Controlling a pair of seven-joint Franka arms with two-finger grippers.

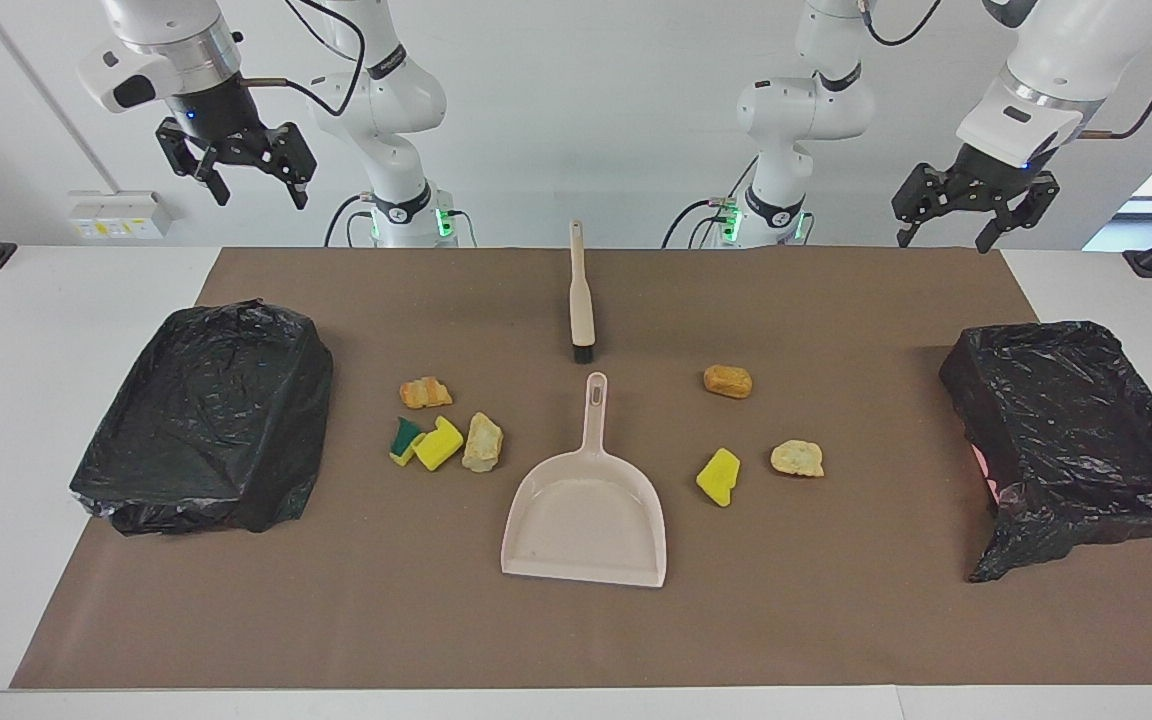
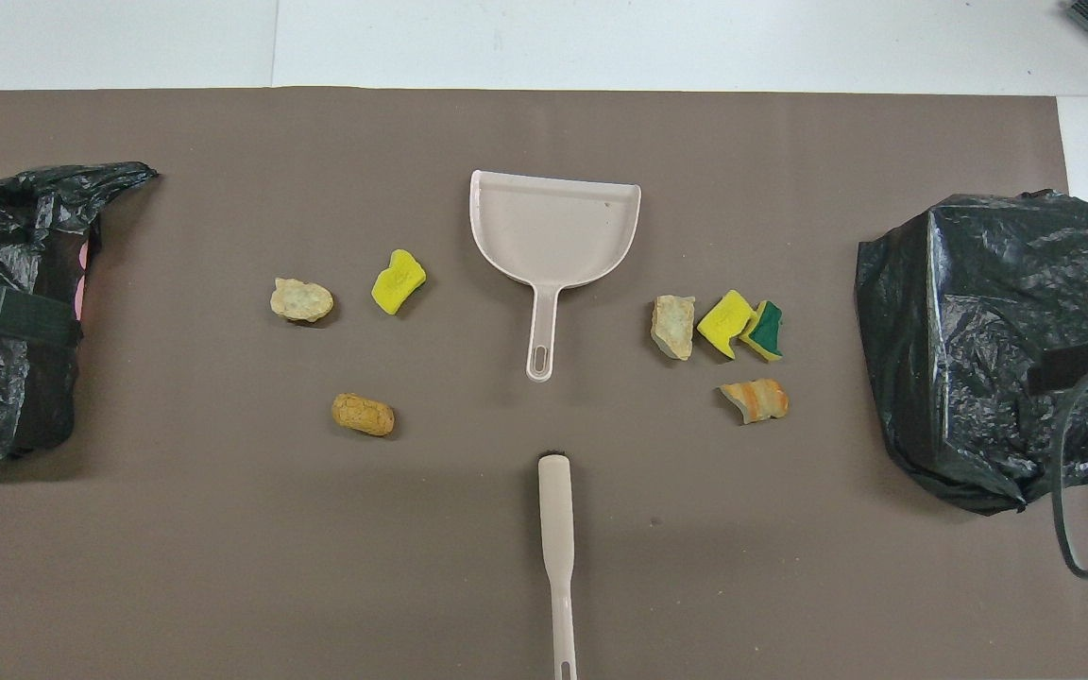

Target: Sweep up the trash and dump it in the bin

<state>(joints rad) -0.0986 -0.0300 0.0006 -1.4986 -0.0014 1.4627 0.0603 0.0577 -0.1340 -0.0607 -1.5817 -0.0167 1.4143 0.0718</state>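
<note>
Several small trash scraps lie on the brown mat either side of a beige dustpan. Toward the right arm's end are a striped orange one, a green-backed one, a yellow one and a beige one. Toward the left arm's end are an orange-brown one, a yellow one and a beige one. A beige brush lies nearer the robots than the dustpan. My right gripper and left gripper hang open and empty, high above the two black-lined bins.
Two bins lined with black bags stand at the mat's ends, one at the right arm's end and one at the left arm's end. The white table shows around the mat.
</note>
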